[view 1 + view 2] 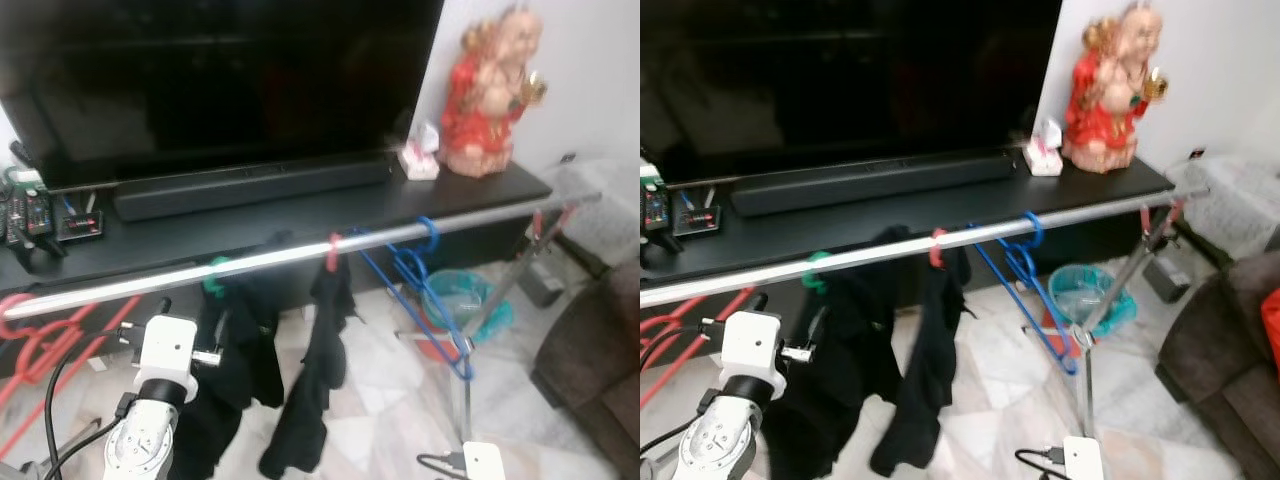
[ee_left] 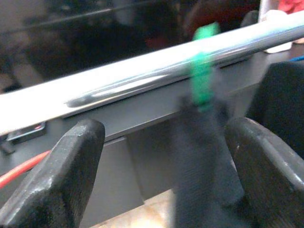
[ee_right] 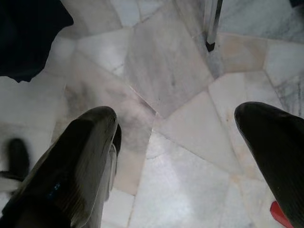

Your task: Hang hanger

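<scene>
Red hangers (image 1: 40, 345): far left, hooked over the rail, hanging empty.
Left gripper (image 2: 161, 175): my left arm is raised just below the rail; my fingers (image 2: 61, 180) stand apart with nothing between them, pointing at the green hook.
Green hanger (image 1: 215, 275): its hook sits over the rail, left of centre; a black garment (image 1: 235, 370) hangs from it, just beside my left wrist.
Rail (image 1: 300, 255): a silver bar crossing the scene from low left to higher right, in front of the desk.
Red hanger (image 1: 332, 252): hooked on the rail near the middle, carrying a second black garment (image 1: 320, 370) that trails toward the floor.
Blue hangers (image 1: 415, 290): right of centre, hooked on the rail, tilted down and to the right.
Desk (image 1: 330, 215): long and black, behind the rail; it bears a television (image 1: 220, 80), a soundbar (image 1: 250, 185), remotes at the left end, a small white box (image 1: 418, 160) and a red and gold figurine (image 1: 490, 90).
Right gripper (image 3: 190, 161): my right arm hangs low; fingers (image 3: 80, 156) wide apart and empty, pointed at the marble floor (image 3: 175, 66) near the rack's foot.
Basket (image 1: 465, 300): teal, on the floor behind the blue hangers.
Sofa (image 1: 595, 370): brown, at the far right.
</scene>
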